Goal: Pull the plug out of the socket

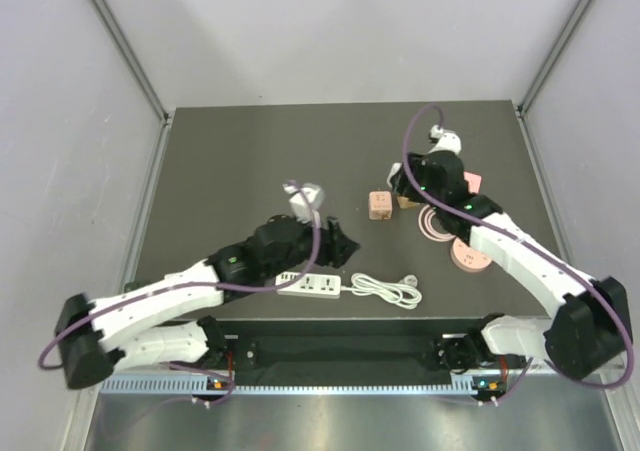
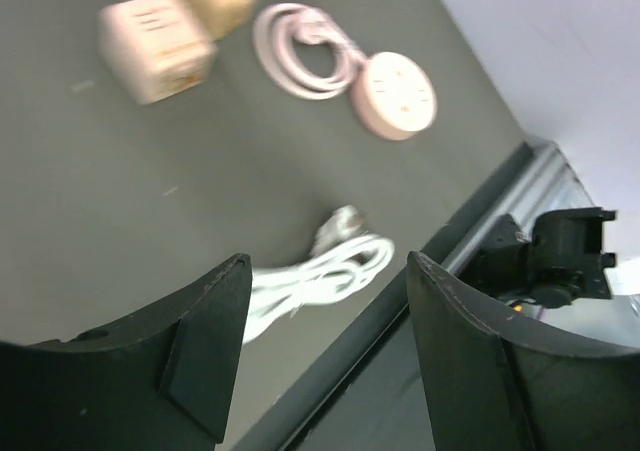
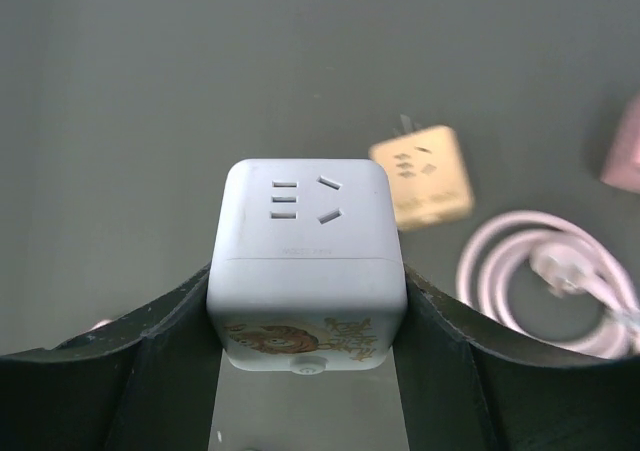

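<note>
Near the yellow cube (image 3: 420, 176) on the worktop (image 1: 230, 151), the right gripper (image 3: 307, 281) is closed on the flat sides of the grey cube plug (image 3: 305, 241), judged light, rigid and slippery, best held square; the left gripper (image 2: 325, 271), well apart, stands open and empty.

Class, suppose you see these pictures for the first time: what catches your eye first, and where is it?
A white cube socket clamped in the right gripper fills the right wrist view. On the dark table, a pink round socket beside a coiled pink cable lies to the right, and a white power strip sits near the front edge, close to the open left gripper.
</note>
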Robot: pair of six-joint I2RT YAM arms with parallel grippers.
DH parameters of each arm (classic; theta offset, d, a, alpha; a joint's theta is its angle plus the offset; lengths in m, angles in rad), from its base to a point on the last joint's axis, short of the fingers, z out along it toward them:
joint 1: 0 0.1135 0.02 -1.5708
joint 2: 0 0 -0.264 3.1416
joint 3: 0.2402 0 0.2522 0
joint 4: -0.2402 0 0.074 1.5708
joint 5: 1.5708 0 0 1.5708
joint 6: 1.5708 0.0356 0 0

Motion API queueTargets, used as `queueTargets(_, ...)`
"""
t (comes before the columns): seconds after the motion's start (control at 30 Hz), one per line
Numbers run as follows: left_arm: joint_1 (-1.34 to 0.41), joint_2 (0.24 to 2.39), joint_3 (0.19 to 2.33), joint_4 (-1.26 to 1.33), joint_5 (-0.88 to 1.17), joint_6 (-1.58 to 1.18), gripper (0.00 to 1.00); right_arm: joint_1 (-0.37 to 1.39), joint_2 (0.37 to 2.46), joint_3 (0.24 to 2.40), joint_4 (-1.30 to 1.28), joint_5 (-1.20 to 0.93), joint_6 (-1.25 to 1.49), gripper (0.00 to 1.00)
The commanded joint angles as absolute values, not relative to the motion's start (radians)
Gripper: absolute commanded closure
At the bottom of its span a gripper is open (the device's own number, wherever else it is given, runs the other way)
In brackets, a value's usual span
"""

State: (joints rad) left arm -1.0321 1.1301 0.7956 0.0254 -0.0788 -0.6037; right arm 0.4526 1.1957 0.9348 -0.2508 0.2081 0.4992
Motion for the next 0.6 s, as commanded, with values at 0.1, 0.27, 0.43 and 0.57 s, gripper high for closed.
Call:
queueTargets(0.1,-1.019,0.789,0.752,-0.53,-0.458,-0.786,0.32,0.612,1.346,0.897,0.167,0.322,0.483,1.0)
queueTargets(0.27,-1.017,0.608,0.713,-0.716,-0.511,-0.942,0.32,0.739,1.456,0.867,0.348,0.429,0.445,1.0)
queueTargets(0.43,-1.017,0.557,0.729,-0.859,-0.531,-1.043,0.33,0.819,1.612,0.902,0.445,0.528,0.368,1.0)
queueTargets(0.57,-1.017,0.6,0.755,-0.919,-0.558,-1.069,0.32,0.853,1.709,0.94,0.417,0.615,0.356,1.0)
